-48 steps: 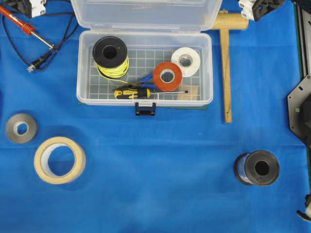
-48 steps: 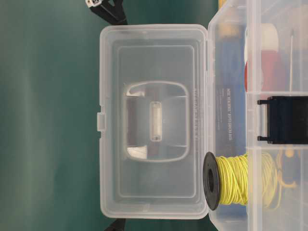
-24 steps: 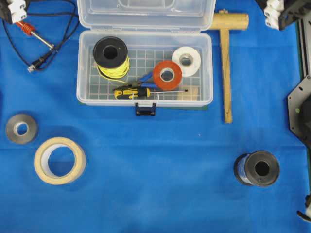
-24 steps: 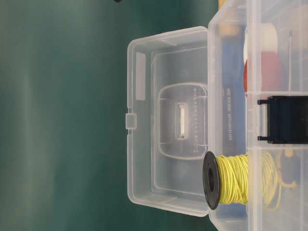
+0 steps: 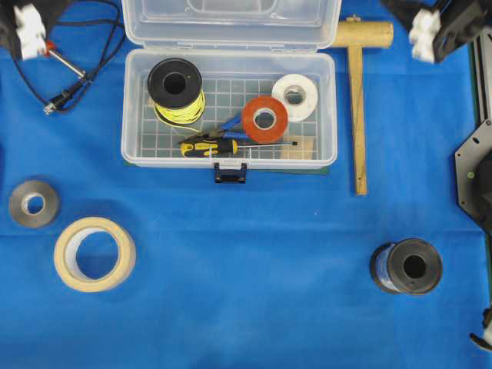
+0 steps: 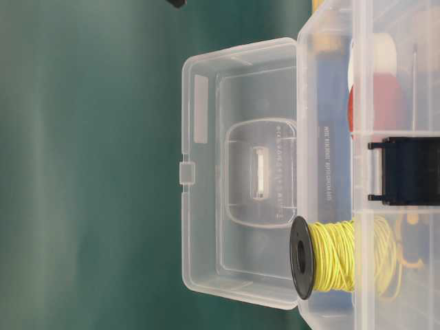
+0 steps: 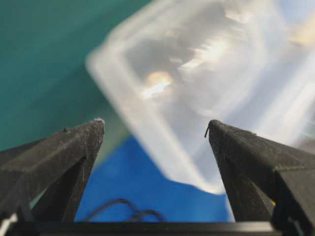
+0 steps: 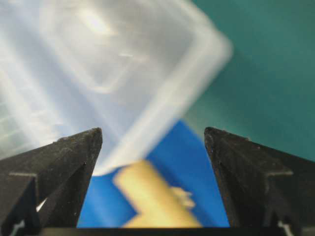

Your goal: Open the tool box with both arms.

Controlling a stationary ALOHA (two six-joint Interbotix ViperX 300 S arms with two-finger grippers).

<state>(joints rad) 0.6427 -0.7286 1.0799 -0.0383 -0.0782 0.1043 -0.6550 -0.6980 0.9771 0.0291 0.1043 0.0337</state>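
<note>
The clear tool box (image 5: 131, 108) stands open at the back middle, its lid (image 5: 231, 34) tipped back and its black latch (image 5: 230, 171) hanging at the front. The table-level view shows the lid (image 6: 234, 172) leaning back behind the box wall (image 6: 330, 82). My left gripper (image 5: 31, 19) is at the far left back, open and empty, apart from the lid. Its wrist view (image 7: 155, 128) shows a blurred lid corner (image 7: 197, 73) ahead. My right gripper (image 5: 430, 31) is at the right back, open and empty (image 8: 152, 132), apart from the lid (image 8: 98, 64).
Inside the box lie a yellow wire spool (image 5: 175, 88), red tape (image 5: 265, 121), white tape (image 5: 294, 96) and a screwdriver (image 5: 215, 146). A wooden mallet (image 5: 357, 100) lies right of it, a soldering iron (image 5: 61, 58) left. Grey tape (image 5: 33, 203), masking tape (image 5: 94, 254) and a black spool (image 5: 407, 266) lie in front.
The lid has tipped further back and now rests still. Both grippers have stayed open and moved a little, still close to the lid.
</note>
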